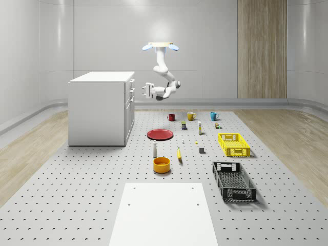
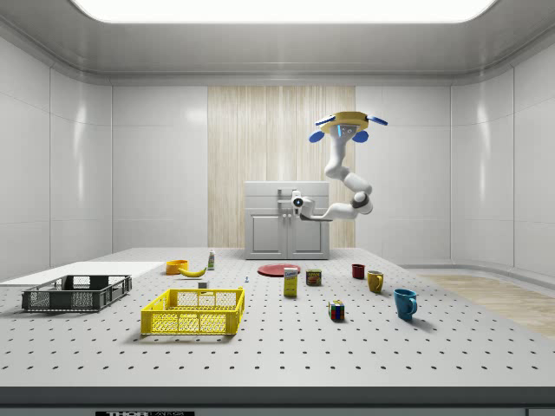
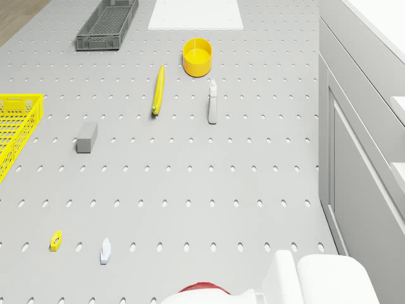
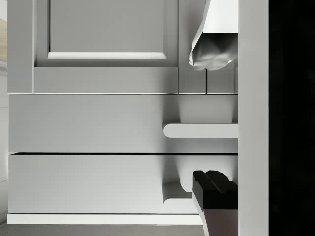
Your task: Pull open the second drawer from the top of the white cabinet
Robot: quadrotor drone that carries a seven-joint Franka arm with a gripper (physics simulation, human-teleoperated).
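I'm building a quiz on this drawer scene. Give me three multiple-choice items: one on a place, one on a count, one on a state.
1. Where is the drone?
A. Hovering beside the white cabinet, on its drawer side
B. Resting on the cabinet's top
C. Hovering over the black crate

2. How many mugs stand on the table?
A. Two
B. Three
C. Five

3. What state is the gripper in?
A. Open
B. Shut on a mug
C. Shut on the banana

Answers:
1 A: the whole-scene view shows it in the air at the cabinet's right.
2 B: there is a red mug, a yellow mug and a blue mug.
3 A: in the wrist view the fingers stand apart, with a drawer handle between them.
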